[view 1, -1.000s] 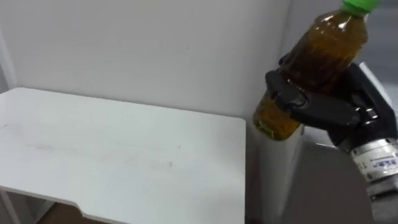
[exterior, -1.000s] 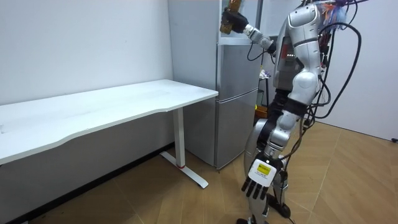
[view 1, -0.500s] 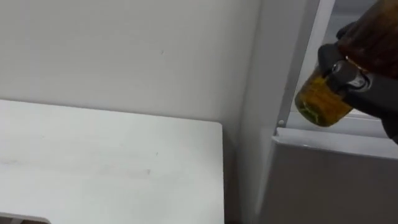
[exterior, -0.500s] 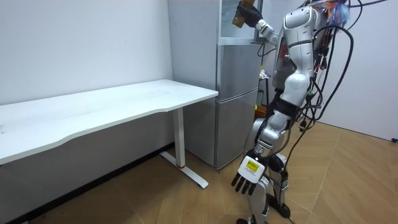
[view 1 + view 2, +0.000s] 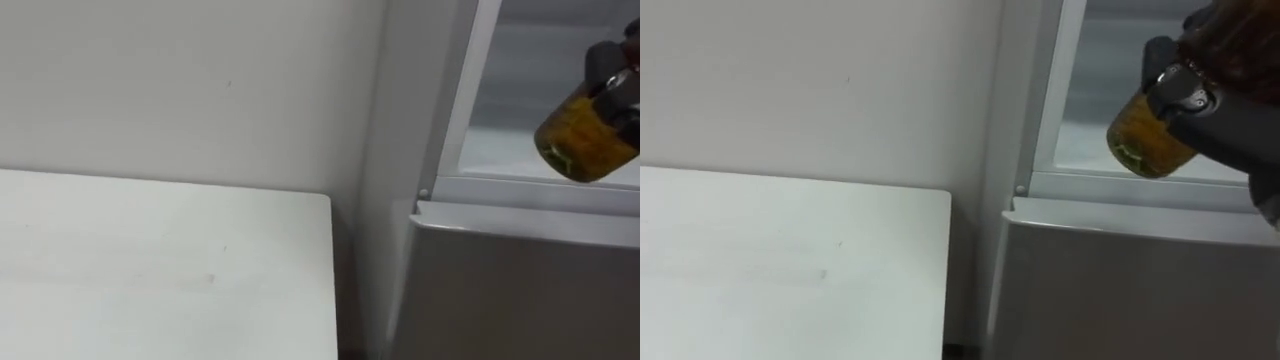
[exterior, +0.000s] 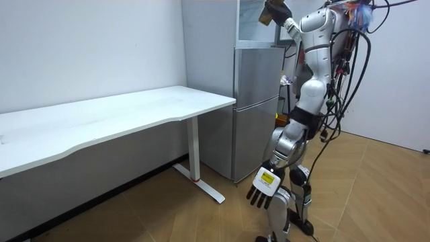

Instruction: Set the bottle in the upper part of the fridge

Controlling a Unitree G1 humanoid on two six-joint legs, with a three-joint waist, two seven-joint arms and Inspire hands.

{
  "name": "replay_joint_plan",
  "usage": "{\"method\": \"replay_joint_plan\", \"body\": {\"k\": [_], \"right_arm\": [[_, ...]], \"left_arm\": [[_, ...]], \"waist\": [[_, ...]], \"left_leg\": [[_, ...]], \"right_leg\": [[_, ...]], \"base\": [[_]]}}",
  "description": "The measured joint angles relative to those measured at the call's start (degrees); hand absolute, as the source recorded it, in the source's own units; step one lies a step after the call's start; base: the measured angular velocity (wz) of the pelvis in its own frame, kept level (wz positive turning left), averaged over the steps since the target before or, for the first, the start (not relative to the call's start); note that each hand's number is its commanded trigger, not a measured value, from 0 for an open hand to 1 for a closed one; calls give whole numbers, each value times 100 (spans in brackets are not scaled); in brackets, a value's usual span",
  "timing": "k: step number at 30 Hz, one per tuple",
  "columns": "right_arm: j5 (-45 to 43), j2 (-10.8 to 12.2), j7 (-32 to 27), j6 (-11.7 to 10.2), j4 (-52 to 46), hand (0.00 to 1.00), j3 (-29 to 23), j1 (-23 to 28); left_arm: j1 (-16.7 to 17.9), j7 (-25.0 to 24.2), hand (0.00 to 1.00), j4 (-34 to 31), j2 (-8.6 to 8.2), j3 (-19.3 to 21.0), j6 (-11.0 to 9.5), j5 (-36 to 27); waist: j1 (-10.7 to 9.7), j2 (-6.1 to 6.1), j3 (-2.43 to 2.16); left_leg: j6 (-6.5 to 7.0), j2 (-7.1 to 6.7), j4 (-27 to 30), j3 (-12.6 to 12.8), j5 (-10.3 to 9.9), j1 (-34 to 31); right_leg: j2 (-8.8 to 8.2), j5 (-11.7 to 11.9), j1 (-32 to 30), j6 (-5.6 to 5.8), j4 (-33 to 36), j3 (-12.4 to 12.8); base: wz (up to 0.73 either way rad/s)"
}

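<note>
Stands upright close in front of a tall grey three-door fridge (image 6: 255, 107). In the room view, stands to the right of a long white table (image 6: 121, 111) set against a plain white wall (image 5: 200, 80).

Reaches the right arm up and forward to the level of the fridge's open upper compartment (image 5: 1090, 90).

Grips a clear plastic bottle of amber-brown liquid (image 5: 1148, 140) in the dark right hand (image 5: 1230, 125), fingers curled round the bottle's body, round base left free.

Holds the bottle tilted, base toward the compartment and slightly down, cap end out of the eye views.

Holds it in the air at the mouth of the compartment, above the pale inner floor and above the top edge of the shut grey middle door (image 5: 1120, 290). Appears to touch neither.

Cannot tell how far the base has passed the white frame of the opening.

Lets the left hand (image 6: 263, 189) hang low in front of the legs, fingers straight and spread, holding nothing.

Looks down on the table's far corner just beside the fridge's side wall, with a narrow dark gap between them.
</note>
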Motion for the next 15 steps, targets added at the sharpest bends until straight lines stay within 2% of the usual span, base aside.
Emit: {"method": "replay_joint_plan", "body": {"k": [2,5,8,11,13,15], "right_arm": [[4,-103,-19,13,206,100,0,-10],[51,-107,-78,123,427,100,0,-17],[48,-108,-136,218,728,100,-19,-24],[26,-111,-184,360,1215,100,-18,-350],[60,-146,-231,368,1598,100,-18,-622],[235,-271,-358,375,1981,100,-18,-827]], "left_arm": [[3,0,0,-1,4,1,3,-4],[4,0,0,-2,3,4,10,0],[23,-2,0,-51,-10,40,61,40],[27,-1,0,-116,-28,154,116,175],[28,-1,0,-149,-28,159,125,171],[62,0,0,-215,-31,222,130,174]], "waist": [[19,-22,-7],[41,-36,-15],[147,-24,-19],[168,2,-31],[175,29,-27],[266,42,-33]], "left_leg": [[-2,3,2,0,-1,-9],[-2,4,6,0,-1,-47],[-2,4,5,0,-1,-54],[0,4,60,-22,-2,-143],[2,3,88,-32,-11,-175],[2,4,88,-39,-11,-211]], "right_leg": [[1,0,-7,0,-1,-3],[2,4,-58,-6,1,-5],[2,4,-65,-6,5,-16],[1,4,-105,-6,16,-31],[1,4,-129,-6,20,-33],[1,3,-166,-6,22,-34]], "base": [[0],[0],[0],[4],[4],[0]]}}
